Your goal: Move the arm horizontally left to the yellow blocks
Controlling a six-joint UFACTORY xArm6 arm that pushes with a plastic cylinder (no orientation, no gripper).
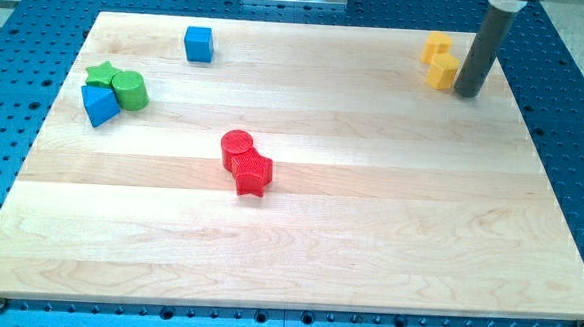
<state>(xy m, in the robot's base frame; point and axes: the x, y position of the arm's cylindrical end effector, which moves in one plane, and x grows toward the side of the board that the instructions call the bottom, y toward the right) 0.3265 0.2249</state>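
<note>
Two yellow blocks sit touching at the view's top right of the wooden board: one farther up, the other just below it. Their exact shapes are hard to make out. My tip is at the lower end of the dark rod, just right of the lower yellow block, close to it or touching its right side.
A blue cube sits at the top left. A green star, a green cylinder and a blue wedge-like block cluster at the left. A red cylinder and a red star touch near the middle.
</note>
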